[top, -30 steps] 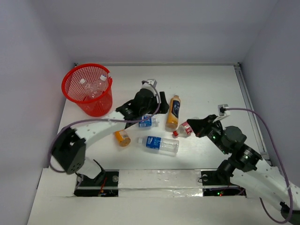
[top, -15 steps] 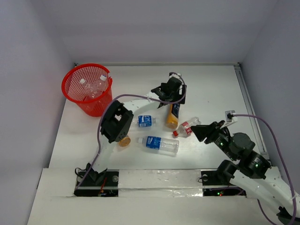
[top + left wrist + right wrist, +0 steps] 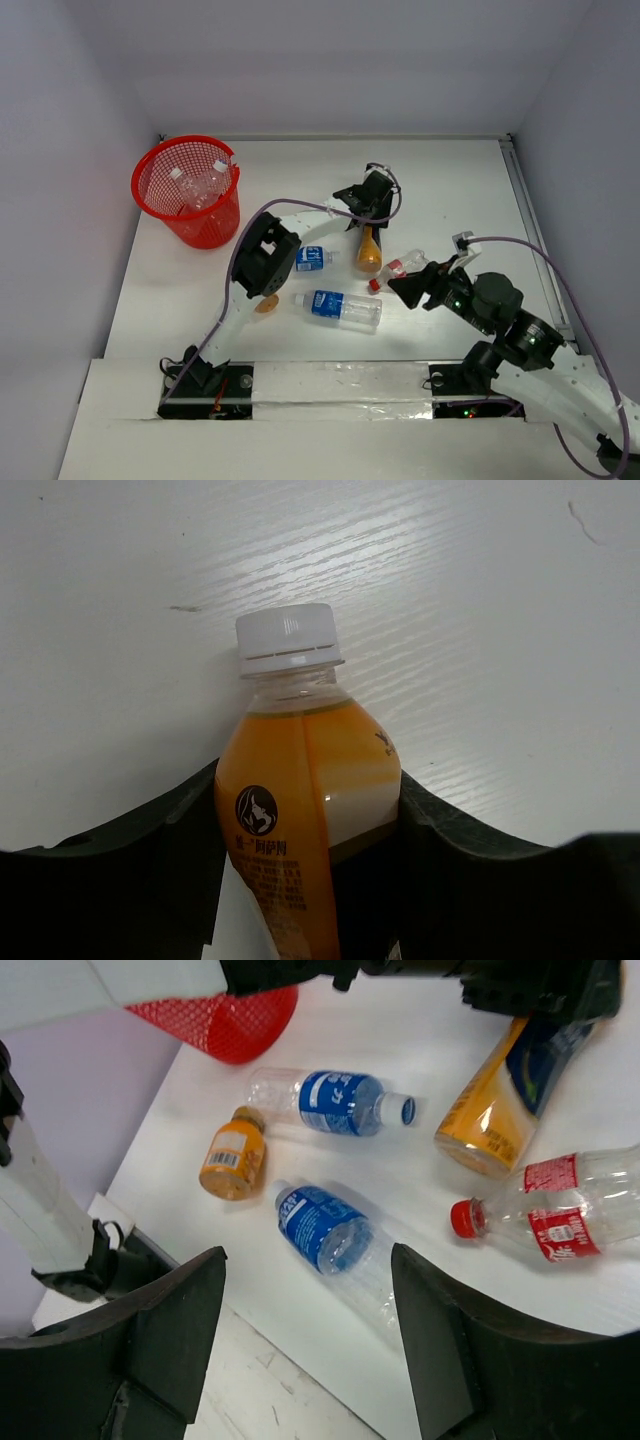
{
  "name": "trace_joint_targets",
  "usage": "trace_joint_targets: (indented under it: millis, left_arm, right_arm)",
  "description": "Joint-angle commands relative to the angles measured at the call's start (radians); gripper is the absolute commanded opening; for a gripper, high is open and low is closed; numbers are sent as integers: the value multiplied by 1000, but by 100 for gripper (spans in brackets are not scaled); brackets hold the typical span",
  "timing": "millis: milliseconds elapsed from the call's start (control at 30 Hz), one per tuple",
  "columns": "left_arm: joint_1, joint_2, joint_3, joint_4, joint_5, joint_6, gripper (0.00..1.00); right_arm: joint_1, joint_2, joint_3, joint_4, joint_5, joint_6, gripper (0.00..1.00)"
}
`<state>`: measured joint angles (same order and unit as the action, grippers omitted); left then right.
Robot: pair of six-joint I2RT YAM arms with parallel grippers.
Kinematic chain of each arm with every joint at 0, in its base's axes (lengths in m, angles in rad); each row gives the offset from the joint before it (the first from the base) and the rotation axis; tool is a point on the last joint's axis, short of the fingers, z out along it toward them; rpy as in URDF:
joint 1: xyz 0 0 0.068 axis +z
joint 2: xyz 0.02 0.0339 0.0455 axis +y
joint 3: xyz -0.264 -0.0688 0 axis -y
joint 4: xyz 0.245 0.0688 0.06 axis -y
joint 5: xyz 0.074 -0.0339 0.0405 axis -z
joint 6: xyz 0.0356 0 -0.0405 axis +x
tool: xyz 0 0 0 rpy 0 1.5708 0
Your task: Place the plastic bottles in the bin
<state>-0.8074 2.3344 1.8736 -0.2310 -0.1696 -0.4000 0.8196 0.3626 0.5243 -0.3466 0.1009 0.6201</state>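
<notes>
Between left jaws — orange bottle (image 3: 305, 780), 2 bottles (image 3: 203, 187) in bin (image 3: 205, 232)

Tabletop (image 3: 450, 180): white, faint wood-grain streaks. Bin (image 3: 205, 225), far left corner: red, open mesh pattern, solid red rim. Tall bottle (image 3: 300, 800): orange fill, white cap, dark round logo. Small bottle (image 3: 232, 1155): orange, pale print. Blue-label bottle (image 3: 335, 1102) and second blue-label bottle (image 3: 325, 1225): clear, white lettering on blue. Red-label bottle (image 3: 570, 1210): clear, red cap.
</notes>
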Motion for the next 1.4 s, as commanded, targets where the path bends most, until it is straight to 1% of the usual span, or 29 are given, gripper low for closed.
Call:
trace_joint_targets:
  millis: [0, 33, 67, 100, 133, 167, 233, 267, 300, 333, 400, 433, 467, 500, 533, 567, 633, 667, 700, 733, 767, 800, 833, 867, 900, 1000, 1033, 1167, 1367]
  left_arm:
    - [-1, -99, -5, 42, -5, -2, 33]
    - [-1, -147, -16, 48, -2, 0, 33]
    - [-1, -174, -24, 53, 2, 1, 33]
    - [-1, -208, -34, 68, 10, 3, 33]
    - [-1, -275, -54, 73, 15, 4, 33]
    - [-1, -308, -60, 78, 19, 7, 33]
    - [10, -421, -83, 81, 27, 12, 33]
    - [23, -455, -91, 81, 30, 12, 33]
    - [45, -493, -103, 75, 38, 13, 33]
    - [59, -565, -106, 70, 39, 12, 33]
    - [92, -634, -114, 42, 38, 10, 33]
    - [131, -694, -110, 26, 32, 7, 33]
    - [155, -720, -108, 9, 28, 7, 33]
    - [183, -747, -103, -25, 45, 4, 33]
    - [242, -797, -103, -42, 56, 1, 33]
    - [270, -819, -102, -59, 62, 1, 33]
    - [327, -881, -113, -100, 47, 13, 33]
    - [382, -898, -117, -113, 29, 26, 33]
    - [413, -918, -146, -123, 25, 32, 34]
    - [444, -960, -166, -122, 24, 36, 34]
    - [476, -975, -189, -117, 28, 36, 34]
    - [547, -995, -235, -99, 60, 30, 34]
    - [579, -1021, -255, -93, 77, 29, 34]
    - [609, -1029, -269, -88, 88, 29, 34]
    - [663, -1035, -281, -82, 94, 29, 34]
    - [744, -1028, -303, -68, 140, 29, 34]
    - [782, -1020, -303, -61, 133, 32, 34]
    - [858, -1014, -330, -10, 99, 29, 34]
    - [870, -1001, -378, 85, -30, 64, 34]
  right_arm:
    - [3, 51, 2, 57, -107, -37, 72]
    - [3, 90, -3, 76, -140, -48, 69]
    - [3, 110, -6, 87, -186, -52, 56]
    - [3, 130, -10, 104, -211, -57, 49]
    - [3, 171, -18, 139, -233, -69, 42]
    - [3, 192, -21, 159, -272, -77, 32]
    - [3, 238, -24, 211, -302, -95, 24]
    - [16, 287, -14, 221, -314, -103, 19]
    - [16, 312, -6, 230, -317, -114, 19]
    - [29, 340, 5, 244, -317, -132, 19]
    - [53, 435, 43, 245, -314, -158, 22]
    - [62, 435, 63, 236, -308, -171, 27]
    - [76, 505, 83, 227, -276, -192, 42]
    - [107, 579, 124, 216, -258, -209, 50]
    - [122, 613, 149, 193, -236, -233, 66]
    - [137, 649, 176, 173, -180, -243, 72]
    - [183, 755, 254, 126, -133, -273, 83]
    - [194, 791, 278, 114, -104, -296, 88]
    - [203, 824, 302, 95, -69, -304, 91]
    - [213, 892, 340, 78, -52, -330, 93]
    - [213, 924, 354, 74, -50, -341, 94]
    - [225, 958, 374, 63, -52, -352, 95]
    - [225, 990, 394, 32, -49, -358, 95]
    - [237, 1048, 428, 21, -47, -378, 95]
    - [246, 1076, 443, 12, -50, -388, 95]
    - [247, 1160, 483, -17, -66, -418, 96]
    - [256, 1177, 491, -22, -72, -430, 96]
    - [256, 1256, 531, -45, -81, -451, 97]
    - [256, 1352, 579, -83, -72, -453, 95]
